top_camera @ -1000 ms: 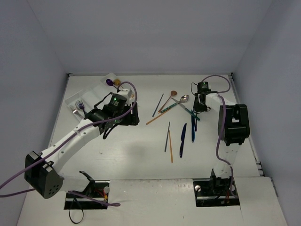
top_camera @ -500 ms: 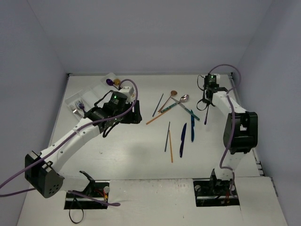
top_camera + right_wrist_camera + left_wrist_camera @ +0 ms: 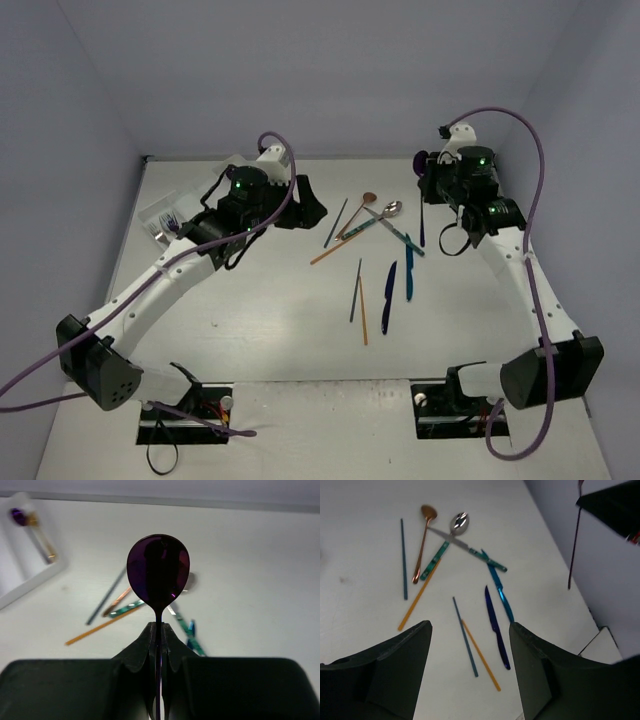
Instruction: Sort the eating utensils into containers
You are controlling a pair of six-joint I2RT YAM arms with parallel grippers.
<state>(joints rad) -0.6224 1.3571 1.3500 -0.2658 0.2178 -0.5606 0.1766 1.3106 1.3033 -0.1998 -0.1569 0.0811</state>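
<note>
My right gripper [image 3: 159, 627] is shut on the neck of a purple spoon [image 3: 158, 570], held in the air at the far right with its handle hanging down [image 3: 421, 215]. My left gripper [image 3: 470, 625] hovers open and empty left of the loose pile. On the table lie a copper spoon [image 3: 425, 530], a silver spoon [image 3: 459, 522], a dark blue knife [image 3: 495, 625], a teal knife [image 3: 500, 592], blue chopsticks [image 3: 403, 560] and gold chopsticks [image 3: 417, 597]. The white tray [image 3: 160, 213] sits far left, partly hidden by the left arm, with forks [image 3: 170, 226] in one compartment.
A purple spoon [image 3: 19, 515] and a gold spoon [image 3: 42, 540] lie in another compartment of the tray [image 3: 35, 577]. Grey walls close in the table at the back and both sides. The arm bases stand at the near edge.
The right gripper has shut on the purple spoon and lifted it off the table, up and toward the back. The left gripper has swung from beside the tray toward the pile.
</note>
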